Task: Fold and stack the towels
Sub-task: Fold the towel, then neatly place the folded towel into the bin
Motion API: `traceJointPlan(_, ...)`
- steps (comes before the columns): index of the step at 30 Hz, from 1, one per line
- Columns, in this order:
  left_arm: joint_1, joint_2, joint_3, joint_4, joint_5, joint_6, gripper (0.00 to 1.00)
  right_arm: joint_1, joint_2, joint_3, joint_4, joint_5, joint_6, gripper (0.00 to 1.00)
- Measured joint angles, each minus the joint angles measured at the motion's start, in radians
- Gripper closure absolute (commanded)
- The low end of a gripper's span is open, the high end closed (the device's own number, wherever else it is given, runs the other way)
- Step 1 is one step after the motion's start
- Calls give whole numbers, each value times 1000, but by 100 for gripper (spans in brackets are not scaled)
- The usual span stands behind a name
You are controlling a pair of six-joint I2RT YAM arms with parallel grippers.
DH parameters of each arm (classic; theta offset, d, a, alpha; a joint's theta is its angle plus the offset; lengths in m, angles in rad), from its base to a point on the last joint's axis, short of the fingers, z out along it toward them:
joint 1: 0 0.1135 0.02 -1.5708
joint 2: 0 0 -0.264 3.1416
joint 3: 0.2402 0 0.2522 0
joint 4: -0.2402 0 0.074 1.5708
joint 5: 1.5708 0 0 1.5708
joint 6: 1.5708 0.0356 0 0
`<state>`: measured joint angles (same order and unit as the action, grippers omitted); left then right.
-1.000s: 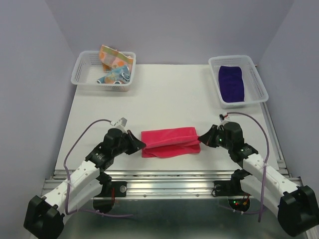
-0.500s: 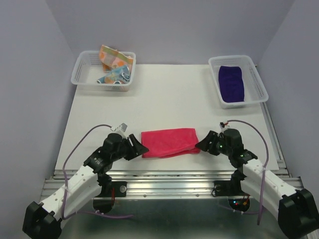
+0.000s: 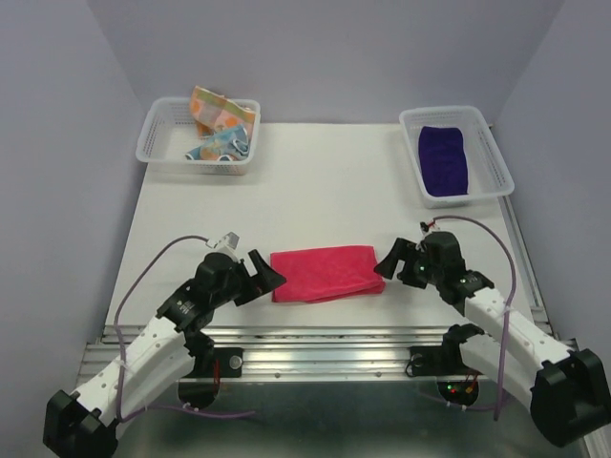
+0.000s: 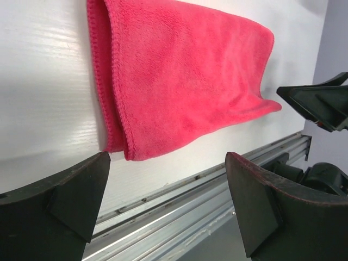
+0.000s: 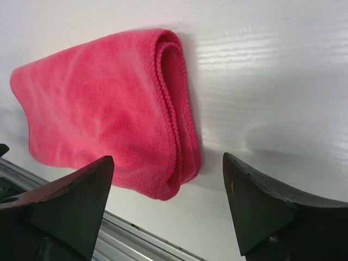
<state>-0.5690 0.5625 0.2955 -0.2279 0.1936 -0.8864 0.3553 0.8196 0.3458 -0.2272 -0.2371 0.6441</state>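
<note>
Pink towel (image 3: 323, 273) lies folded at six o'clock on the table (image 3: 315, 191). My left gripper (image 3: 270, 280) at its nine and right gripper (image 3: 385, 261) at its three gape empty. It looks soft and limp, so I'd pinch its short ends.

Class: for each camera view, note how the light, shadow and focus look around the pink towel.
Top external: even, soft light, pink towel sharp, hardly any shadow. Left wrist: towel crisp, bright sheen on the table, left pincer near-black with little detail. Right wrist: the towel's fold casts a soft shadow on the table; right pincer equally dark.
</note>
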Motion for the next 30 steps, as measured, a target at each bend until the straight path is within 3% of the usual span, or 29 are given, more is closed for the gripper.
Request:
traceJointPlan(9, 0, 136, 68, 25, -77, 60, 1, 99, 302, 153, 7, 117, -51, 19)
traceJointPlan(19, 0, 143, 81, 44, -127, 79, 1, 244, 427, 191, 3, 278, -47, 30)
traceJointPlan(21, 0, 145, 81, 44, -135, 81, 1, 258, 470, 220, 11, 303, -57, 36)
traceJointPlan(28, 0, 138, 83, 43, -151, 82, 1, 314, 594, 303, 15, 406, -67, 82)
traceJointPlan(30, 0, 130, 84, 43, -153, 82, 1, 317, 610, 316, 11, 419, -61, 87)
